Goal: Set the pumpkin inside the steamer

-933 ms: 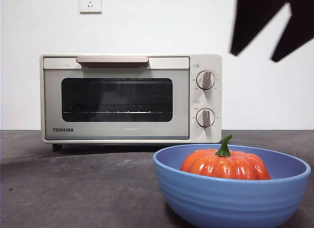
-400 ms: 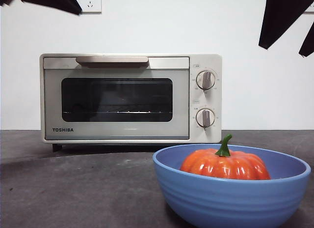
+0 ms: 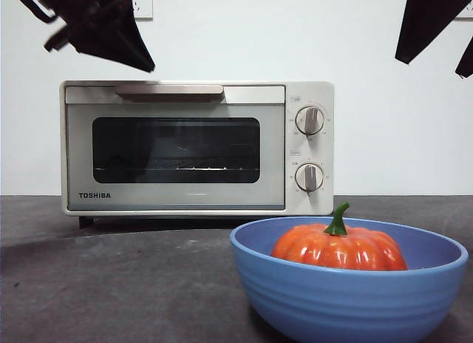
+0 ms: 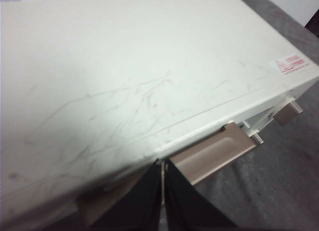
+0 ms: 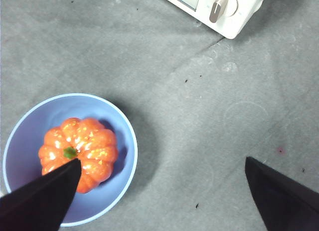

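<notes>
Pumpkin waiting in its bowl, steamer shut

The pumpkin point(image 3: 339, 248) sits near-right in the blue bowl point(image 3: 347, 299); glossy, rigid, probably light and slippery, so I'd grip across its ribs. My right fingers point(image 5: 164, 191) hang wide open, empty. Farther, my left fingers point(image 4: 162, 201), closed and empty, have descended over the steamer point(image 3: 196, 147) handle point(image 3: 168, 91).

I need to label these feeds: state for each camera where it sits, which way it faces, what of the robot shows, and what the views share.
Front view: low at table height, looking level at the steamer, with the pumpkin in the blue bowl nearest; dark arm parts at both top corners.
Left wrist view: above the steamer's top, looking down at its handle; left gripper, jaws together.
Right wrist view: high over the table, looking down on pumpkin and bowl; right gripper, jaws wide apart.
Shared: the steamer appears in all three; pumpkin and bowl in front and right wrist.
</notes>
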{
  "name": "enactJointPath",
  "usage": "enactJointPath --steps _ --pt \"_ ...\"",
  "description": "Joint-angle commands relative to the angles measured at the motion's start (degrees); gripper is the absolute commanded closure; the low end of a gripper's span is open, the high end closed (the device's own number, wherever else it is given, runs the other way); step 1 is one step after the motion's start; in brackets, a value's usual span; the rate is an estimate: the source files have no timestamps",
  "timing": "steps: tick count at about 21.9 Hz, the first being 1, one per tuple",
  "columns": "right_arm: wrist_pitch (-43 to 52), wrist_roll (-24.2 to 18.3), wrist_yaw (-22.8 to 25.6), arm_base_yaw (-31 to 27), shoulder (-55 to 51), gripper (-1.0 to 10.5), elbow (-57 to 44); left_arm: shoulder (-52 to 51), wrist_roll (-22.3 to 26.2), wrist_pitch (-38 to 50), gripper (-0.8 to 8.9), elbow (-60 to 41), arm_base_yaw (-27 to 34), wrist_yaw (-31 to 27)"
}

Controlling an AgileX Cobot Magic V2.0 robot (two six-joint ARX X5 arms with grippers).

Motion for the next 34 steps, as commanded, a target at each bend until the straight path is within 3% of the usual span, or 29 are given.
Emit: enactJointPath --steps 1,13,34 --pt "0.13 0.59 0.02 0.33 0.17 4.3 0.70 2.12 1.64 0.98 7.97 1.40 -0.68 -1.84" --pt "0.20 0.57 0.00 0.33 0.20 4.3 0.70 4.17 2.86 -1.79 7.98 1.40 -2.32 -2.80" --pt "0.90 0.57 -0.11 0.33 0.20 4.2 0.70 3.93 2.84 -28.09 7.98 1.40 -9.79 -2.75"
